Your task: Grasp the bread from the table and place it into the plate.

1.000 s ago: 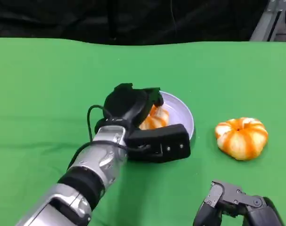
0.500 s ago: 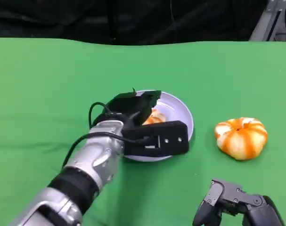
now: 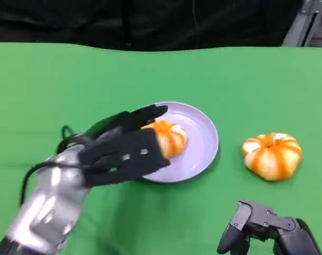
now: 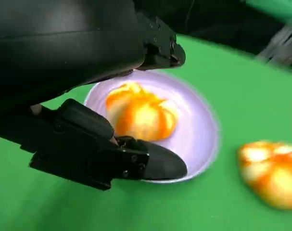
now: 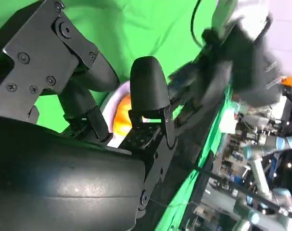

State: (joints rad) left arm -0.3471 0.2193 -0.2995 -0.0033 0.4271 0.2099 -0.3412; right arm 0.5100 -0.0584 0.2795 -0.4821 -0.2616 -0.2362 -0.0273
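— Where are we here?
— A robotics lab, by the look of it: a green-covered worktop (image 3: 54,79) against a black backdrop (image 3: 150,24).
— And beyond it?
— Other robot arms (image 5: 261,163) and equipment crowd the background.

The left hand (image 3: 123,151) is smeared with motion blur in the head view, so the lie of its fingers is hard to read, and it covers the near-left rim of the plate (image 3: 200,143) and one side of the bread (image 3: 170,138) lying in it. The right hand (image 3: 267,231) is cut off by the bottom edge. In the left wrist view a second bread (image 4: 273,171) is blurred and cut by the edge.
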